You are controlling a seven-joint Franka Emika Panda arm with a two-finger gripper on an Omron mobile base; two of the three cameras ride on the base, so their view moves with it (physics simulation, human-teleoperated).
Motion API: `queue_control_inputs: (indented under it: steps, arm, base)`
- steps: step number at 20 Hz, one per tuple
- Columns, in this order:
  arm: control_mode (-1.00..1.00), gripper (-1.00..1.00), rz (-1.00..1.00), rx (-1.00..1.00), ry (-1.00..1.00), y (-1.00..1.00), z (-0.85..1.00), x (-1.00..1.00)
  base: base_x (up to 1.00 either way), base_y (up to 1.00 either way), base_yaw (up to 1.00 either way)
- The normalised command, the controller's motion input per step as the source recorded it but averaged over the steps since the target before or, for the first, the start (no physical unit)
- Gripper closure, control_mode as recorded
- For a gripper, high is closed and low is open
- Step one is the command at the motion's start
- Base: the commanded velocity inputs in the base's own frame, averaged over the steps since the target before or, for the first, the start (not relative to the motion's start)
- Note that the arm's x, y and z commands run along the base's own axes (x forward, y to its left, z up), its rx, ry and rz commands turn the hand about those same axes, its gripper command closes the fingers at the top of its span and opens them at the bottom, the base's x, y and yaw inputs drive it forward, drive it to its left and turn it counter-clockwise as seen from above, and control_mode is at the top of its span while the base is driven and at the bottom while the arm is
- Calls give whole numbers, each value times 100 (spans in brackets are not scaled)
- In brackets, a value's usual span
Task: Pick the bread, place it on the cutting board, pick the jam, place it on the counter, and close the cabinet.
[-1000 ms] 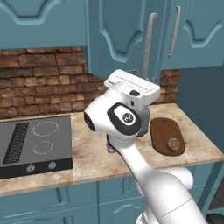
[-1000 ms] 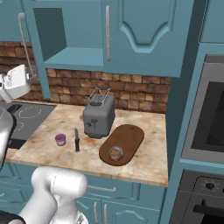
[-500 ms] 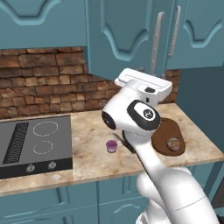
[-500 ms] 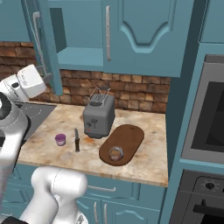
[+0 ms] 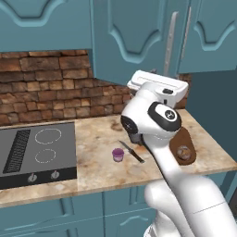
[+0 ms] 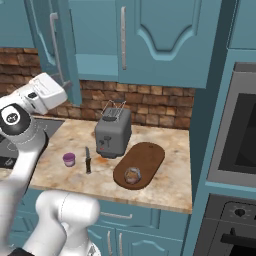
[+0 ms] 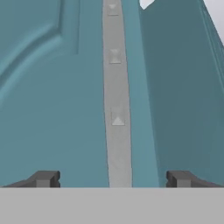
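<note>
Teal panelled wall cabinet [image 6: 60, 55] hangs with its door swung out, the tool [image 7: 113, 178] spread wide and empty before its silver bar handle [image 7: 116, 87]. Marbled beige tabletop [image 6: 165, 170] carries the dark oval wooden cutting board [image 6: 147, 157], which bears the round brown bread [image 6: 132, 175]. Small pink-purple jam jar [image 6: 69, 159] stands beside a black knife [image 6: 87, 160].

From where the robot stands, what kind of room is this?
A kitchen, rendered rather than real. A toaster stands on the marbled counter before a brick wall, a black stovetop is set into that worktop, and teal wall cabinets hang above it.
</note>
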Motion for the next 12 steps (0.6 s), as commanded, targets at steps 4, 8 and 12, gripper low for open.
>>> queue_control_inputs:
  steps: [4, 8, 12]
  arm:
    - [-100, -100, 6, 0, 0, -16, 0, 28]
    - [-100, -100, 5, 0, 0, -15, 0, 30]
    - [-100, -100, 5, 0, 0, -14, 0, 31]
  base:
    - [0, 0, 0]
    - [0, 0, 0]
    - [0, 0, 0]
